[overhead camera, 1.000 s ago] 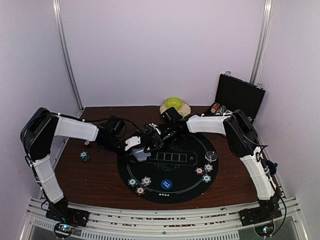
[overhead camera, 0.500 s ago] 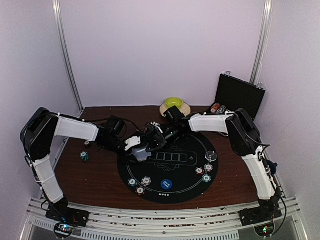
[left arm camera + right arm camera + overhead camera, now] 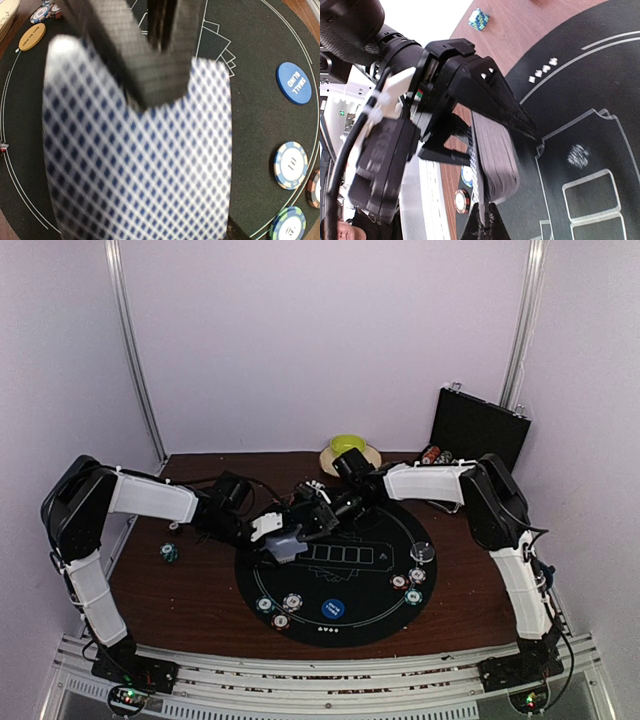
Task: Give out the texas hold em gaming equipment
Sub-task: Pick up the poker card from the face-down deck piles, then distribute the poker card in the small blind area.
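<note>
My left gripper [image 3: 281,538] is shut on a deck of playing cards [image 3: 286,542] over the left part of the round black mat [image 3: 370,625]. In the left wrist view the top card's blue-diamond back [image 3: 140,165] fills the middle of the frame and hides my own fingers. My right gripper [image 3: 487,227] is shut on the edge of the top card [image 3: 474,172], which stands slightly apart from the grey deck [image 3: 496,150]. Its dark fingers [image 3: 135,65] lie over the card's far end. Striped poker chips [image 3: 291,602] and a blue disc [image 3: 333,609] lie at the mat's near rim.
More chips [image 3: 409,584] and a clear disc [image 3: 423,551] lie at the mat's right. An orange disc [image 3: 32,36] sits at its far side. A stack of chips and another chip [image 3: 170,553] lie on the wooden table at left. A green bowl [image 3: 347,447] and an open black case [image 3: 478,430] stand at the back.
My right gripper has closed onto the top card of the deck. The right arm's elbow has shifted a little back and to the right. The left arm holds still.
</note>
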{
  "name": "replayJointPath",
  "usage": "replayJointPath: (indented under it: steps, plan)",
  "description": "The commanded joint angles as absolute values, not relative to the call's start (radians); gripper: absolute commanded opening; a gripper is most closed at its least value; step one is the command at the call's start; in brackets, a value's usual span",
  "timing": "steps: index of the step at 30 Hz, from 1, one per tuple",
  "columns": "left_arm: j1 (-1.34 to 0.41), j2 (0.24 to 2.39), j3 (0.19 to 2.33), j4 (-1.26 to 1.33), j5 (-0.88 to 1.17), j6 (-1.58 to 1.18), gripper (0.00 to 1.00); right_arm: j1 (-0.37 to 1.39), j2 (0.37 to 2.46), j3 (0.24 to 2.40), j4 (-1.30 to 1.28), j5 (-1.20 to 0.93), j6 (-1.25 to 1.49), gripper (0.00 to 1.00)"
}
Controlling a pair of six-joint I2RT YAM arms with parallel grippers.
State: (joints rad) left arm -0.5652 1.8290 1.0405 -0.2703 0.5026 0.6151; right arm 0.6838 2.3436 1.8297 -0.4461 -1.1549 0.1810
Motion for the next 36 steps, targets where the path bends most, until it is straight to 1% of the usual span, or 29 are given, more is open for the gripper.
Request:
replayJointPath:
  steps: [1,6,12,14,19,23,31,36]
  plan:
    - [-0.562,1.804,1.034,-0.236,0.516,0.622,0.54,0.64,2.229,1.799,-0.503,-1.106,0.087,0.0]
    - [-0.562,1.804,1.034,-0.236,0.513,0.621,0.54,0.604,2.192,1.781,-0.612,-1.078,-0.04,0.0]
    - [-0.562,1.805,1.034,-0.239,0.512,0.623,0.54,0.568,2.277,1.96,-1.164,-1.03,-0.493,0.0]
    - [-0.562,1.804,1.033,-0.239,0.51,0.625,0.54,0.561,2.277,1.972,-1.278,-0.996,-0.61,0.0]
    - [-0.562,1.798,1.033,-0.241,0.512,0.627,0.54,0.554,2.164,1.869,-1.277,-0.866,-0.655,0.0]
    - [-0.563,1.792,1.03,-0.244,0.512,0.633,0.54,0.563,2.12,1.825,-1.348,-0.776,-0.737,0.0]
    - [-0.562,1.786,1.032,-0.251,0.522,0.639,0.54,0.651,2.037,1.655,-1.357,-0.621,-0.83,0.0]
    - [-0.561,1.786,1.031,-0.253,0.523,0.641,0.54,0.734,2.017,1.588,-1.359,-0.633,-0.852,0.0]
